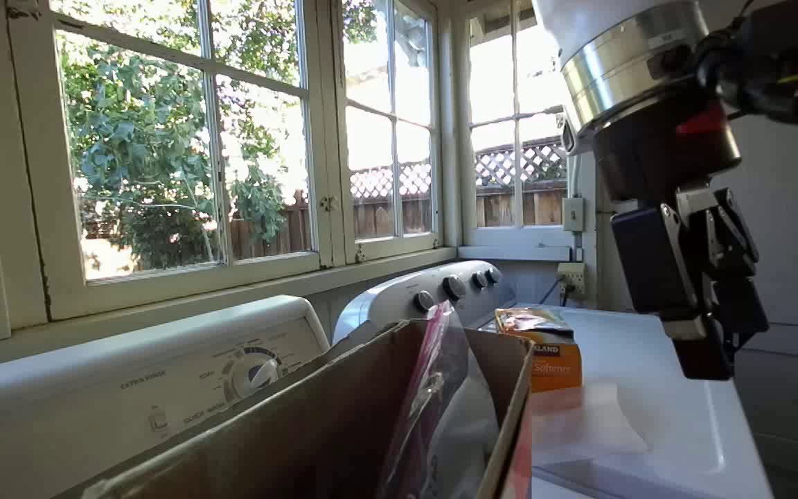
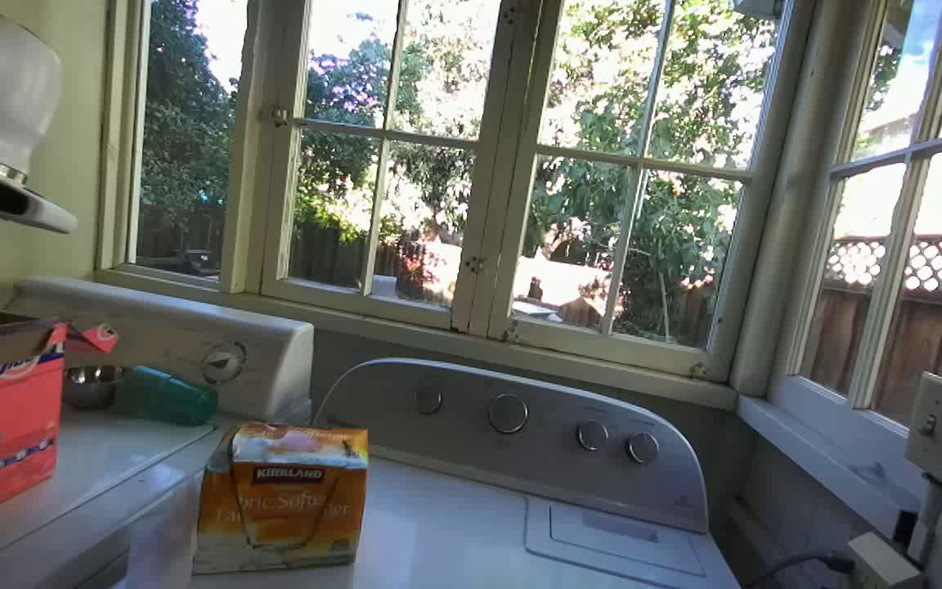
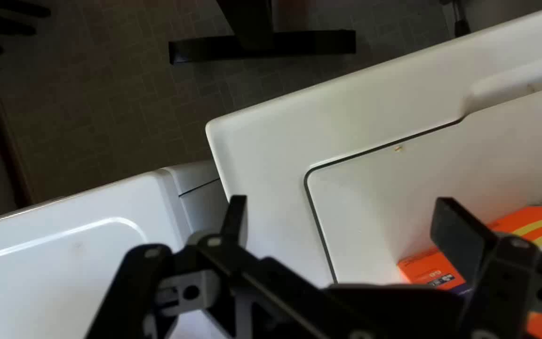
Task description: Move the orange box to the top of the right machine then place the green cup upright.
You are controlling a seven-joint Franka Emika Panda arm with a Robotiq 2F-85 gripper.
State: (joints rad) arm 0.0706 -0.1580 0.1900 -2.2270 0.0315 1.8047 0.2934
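While right machine [image 2: 438, 523] sits at 6 o'clock in an exterior view, dial machine [image 2: 115, 446] is beside it at 8. Arm [image 1: 627, 62] enters between 1 and 2 o'clock in an exterior view, canted at the flange, far end hanging down toward 5:30; in an exterior view its white link [image 2: 5, 106] shows at 10 o'clock, clipped by the frame edge. Orange box [image 2: 17, 442] is upright on dial machine, between 8 and 9 o'clock, top uncovered, one flap [image 2: 95, 337] out toward its 2; plastic bag [image 1: 465, 409] with a pink edge sticks up from inside. Wrist view: gripper [image 3: 344, 219] released, jaws spread wide, white lid [image 3: 374, 212] of dial machine visible between them; finger [image 3: 461, 233] between 3 and 4 o'clock overlaps orange box in line of sight, contact can't tell. Right machine is at 8 o'clock there. Softener box [image 2: 283, 499] stands on right machine, between 7 and 8 o'clock in an exterior view. Green cup [image 2: 164, 397] lies on its side on dial machine, 3 o'clock from orange box, near the back panel [image 2: 279, 368]. Metal bowl [image 2: 91, 386] sits just beside green cup, to its 9. Round dial [image 2: 226, 362] is at green cup's 2 o'clock. Knobs [image 2: 508, 413] on right machine run from about 7 to 4 o'clock.
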